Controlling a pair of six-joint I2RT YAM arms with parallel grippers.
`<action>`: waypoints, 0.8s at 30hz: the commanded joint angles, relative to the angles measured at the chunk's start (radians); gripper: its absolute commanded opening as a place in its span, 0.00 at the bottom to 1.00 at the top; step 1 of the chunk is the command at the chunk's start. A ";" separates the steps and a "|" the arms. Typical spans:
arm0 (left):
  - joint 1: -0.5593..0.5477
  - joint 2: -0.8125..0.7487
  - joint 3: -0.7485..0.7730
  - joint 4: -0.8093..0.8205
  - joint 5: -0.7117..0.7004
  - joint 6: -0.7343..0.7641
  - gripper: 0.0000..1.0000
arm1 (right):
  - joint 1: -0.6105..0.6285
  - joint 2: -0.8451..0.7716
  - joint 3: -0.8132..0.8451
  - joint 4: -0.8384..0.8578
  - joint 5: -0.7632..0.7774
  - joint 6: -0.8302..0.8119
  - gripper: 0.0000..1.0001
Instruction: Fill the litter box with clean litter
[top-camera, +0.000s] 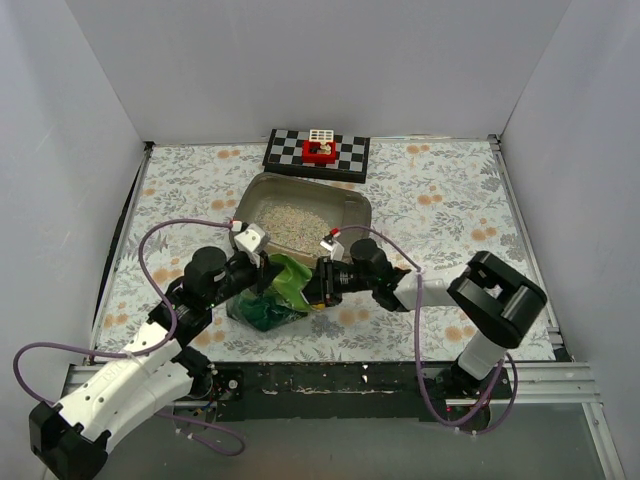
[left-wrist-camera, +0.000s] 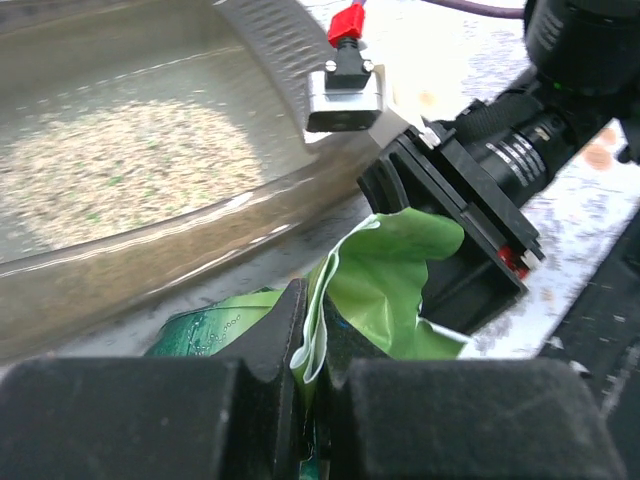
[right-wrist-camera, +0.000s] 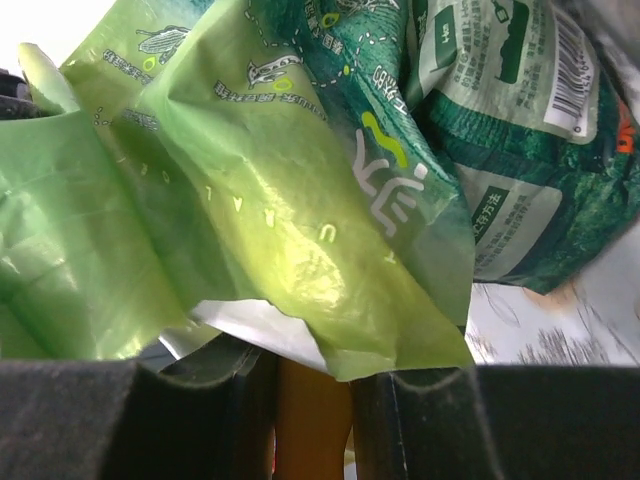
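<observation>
Left fingers (left-wrist-camera: 268, 335) pinch the green bag (top-camera: 281, 291) upright beside the litter box (top-camera: 357, 206) (some litter (top-camera: 290, 218) already inside); right fingers (right-wrist-camera: 425, 420) clamp an orange thing (right-wrist-camera: 311, 420), probably for scooping

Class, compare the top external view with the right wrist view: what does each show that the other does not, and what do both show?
Only the top view: the litter box holding clean litter, and the checkered board. Only the wrist view: a barcode and printed lettering. Both: the green bag.
</observation>
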 joint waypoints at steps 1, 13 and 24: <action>-0.016 0.019 0.029 -0.076 -0.190 0.082 0.00 | 0.079 0.132 0.166 0.195 0.031 0.050 0.01; -0.028 -0.102 -0.071 -0.004 -0.184 0.066 0.00 | 0.073 0.084 0.160 0.205 0.005 0.053 0.01; -0.028 -0.076 -0.085 0.020 -0.164 0.046 0.00 | -0.002 -0.067 -0.018 0.333 -0.052 0.120 0.01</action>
